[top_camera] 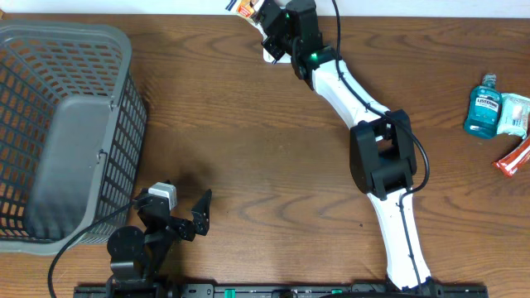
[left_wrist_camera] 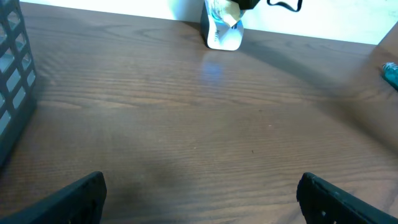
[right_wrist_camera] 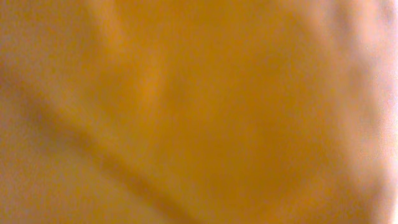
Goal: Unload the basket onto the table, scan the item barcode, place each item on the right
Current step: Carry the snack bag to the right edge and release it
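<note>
Right tool closed on the item, far edge of the surface (top_camera: 248, 157)

My right tool (top_camera: 263, 16) is clamped on the orange-and-white item (top_camera: 243, 7), right by a white stand (top_camera: 273, 55); its wrist cam is just orange blur. Left tool (left_wrist_camera: 200, 183) sits wide open, holding nothing, near the basket (top_camera: 124, 50).

1 gray basket (top_camera: 124, 50) at 9 o'clock. 2 robot arms: left arm (top_camera: 137, 244) at 7, right arm (top_camera: 381, 157) from 5 up to 12. At 12: 1 orange-white pack (top_camera: 242, 7), 1 white object (left_wrist_camera: 222, 34). At 3: 1 blue bottle (top_camera: 483, 106), 1 pale pack (top_camera: 515, 114), 1 red pack (top_camera: 513, 157). Packs total: 3.
</note>
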`<state>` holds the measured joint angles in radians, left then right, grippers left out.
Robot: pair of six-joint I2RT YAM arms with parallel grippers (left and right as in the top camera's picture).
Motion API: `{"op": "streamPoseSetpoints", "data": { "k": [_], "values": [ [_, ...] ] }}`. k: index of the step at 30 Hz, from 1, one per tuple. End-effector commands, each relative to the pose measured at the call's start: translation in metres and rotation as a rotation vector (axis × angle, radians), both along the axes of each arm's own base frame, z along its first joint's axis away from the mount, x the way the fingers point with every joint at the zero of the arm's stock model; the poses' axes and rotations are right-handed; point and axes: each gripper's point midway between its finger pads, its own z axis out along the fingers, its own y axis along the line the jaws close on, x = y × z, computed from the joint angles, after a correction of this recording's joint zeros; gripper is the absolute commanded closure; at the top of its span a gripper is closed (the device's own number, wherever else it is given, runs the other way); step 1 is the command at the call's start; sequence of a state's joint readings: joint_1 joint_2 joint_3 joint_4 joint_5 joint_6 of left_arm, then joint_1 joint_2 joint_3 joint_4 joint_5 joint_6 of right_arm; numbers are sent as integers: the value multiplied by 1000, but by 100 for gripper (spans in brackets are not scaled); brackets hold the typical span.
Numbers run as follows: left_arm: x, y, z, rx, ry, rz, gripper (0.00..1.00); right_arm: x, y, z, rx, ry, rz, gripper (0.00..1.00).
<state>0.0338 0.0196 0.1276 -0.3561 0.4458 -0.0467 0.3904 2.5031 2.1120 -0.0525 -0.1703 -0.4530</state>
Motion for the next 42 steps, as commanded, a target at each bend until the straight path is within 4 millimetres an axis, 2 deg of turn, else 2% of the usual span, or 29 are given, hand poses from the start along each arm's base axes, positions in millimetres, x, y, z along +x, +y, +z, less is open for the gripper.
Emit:
{"op": "streamPoseSetpoints", "data": {
  "k": [1, 5, 8, 10, 13, 14, 18, 20, 21, 23, 27, 30, 33, 37, 42],
  "values": [
    [-1, 1, -10, 14, 24, -2, 2, 7, 0, 45, 52, -20, -35, 99],
    [-1, 1, -10, 14, 24, -2, 2, 5, -13, 85, 20, -11, -95, 99],
    [-1, 1, -10, 14, 24, -2, 2, -8, -28, 112, -21, 33, -142, 99],
    [-1, 1, -10, 14, 23, -2, 2, -21, -45, 125, -62, 76, -192, 99],
    [-1, 1, -10, 14, 24, -2, 2, -38, -90, 133, -150, 149, -347, 99],
    [-1, 1, -10, 14, 24, -2, 2, -48, -124, 132, -219, 190, -461, 99],
    [-1, 1, -10, 14, 23, -2, 2, -65, -201, 114, -368, 297, -655, 99],
    [-1, 1, -10, 14, 23, -1, 2, -69, -234, 101, -365, 362, -727, 99],
    [-1, 1, -10, 14, 23, -2, 2, -71, -259, 87, -334, 421, -774, 99],
    [-1, 1, -10, 14, 24, -2, 2, -72, -280, 72, -316, 468, -800, 99],
    [-1, 1, -10, 14, 24, -2, 2, -71, -326, 14, -230, 591, -829, 99],
    [-1, 1, -10, 14, 24, -2, 2, -80, -367, -29, -251, 636, -909, 99],
    [-1, 1, -10, 14, 24, -1, 2, -95, -411, -58, -305, 653, -1019, 99],
    [-1, 1, -10, 14, 24, -2, 2, -111, -457, -71, -286, 663, -1149, 99],
    [-1, 1, -10, 14, 24, -1, 2, -124, -494, -72, -256, 679, -1217, 99]
  ]
}}
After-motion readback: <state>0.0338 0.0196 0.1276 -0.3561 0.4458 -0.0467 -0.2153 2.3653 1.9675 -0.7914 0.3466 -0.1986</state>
